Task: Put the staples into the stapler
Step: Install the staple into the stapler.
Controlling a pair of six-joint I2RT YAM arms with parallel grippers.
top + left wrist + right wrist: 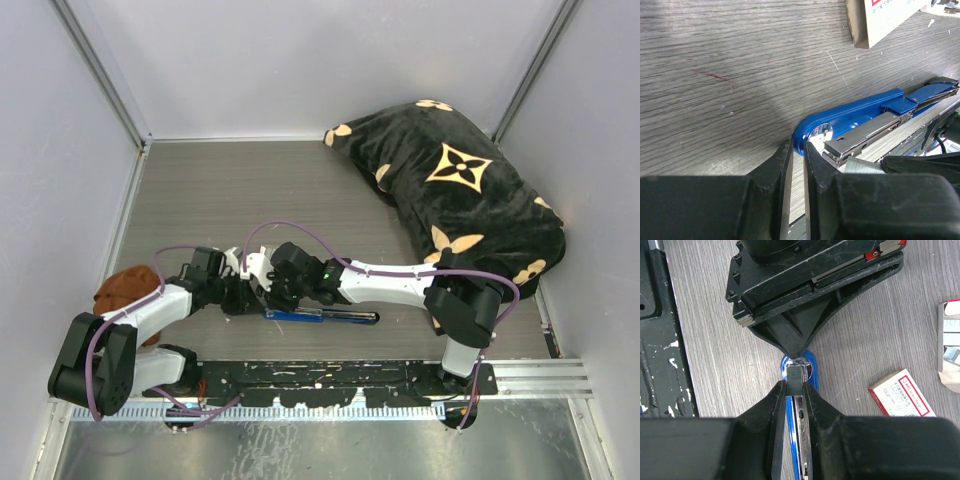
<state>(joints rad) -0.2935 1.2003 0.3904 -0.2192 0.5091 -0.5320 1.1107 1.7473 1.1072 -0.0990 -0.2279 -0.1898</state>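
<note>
Closest to the lens, my right claw (795, 385) is clamped on a short strip of staples just above the silver channel (799, 425) of one stapler (855, 112), which lies opened flat on the tabletop (740, 75) between both claws. My left claw (797, 145) stands a narrow slit apart at the blue nose; whether it pinches anything I cannot tell. One red-and-white box (900, 394) lies near one open cardboard tray (951, 382) holding what appear to be two strips of staples (951, 332).
</note>
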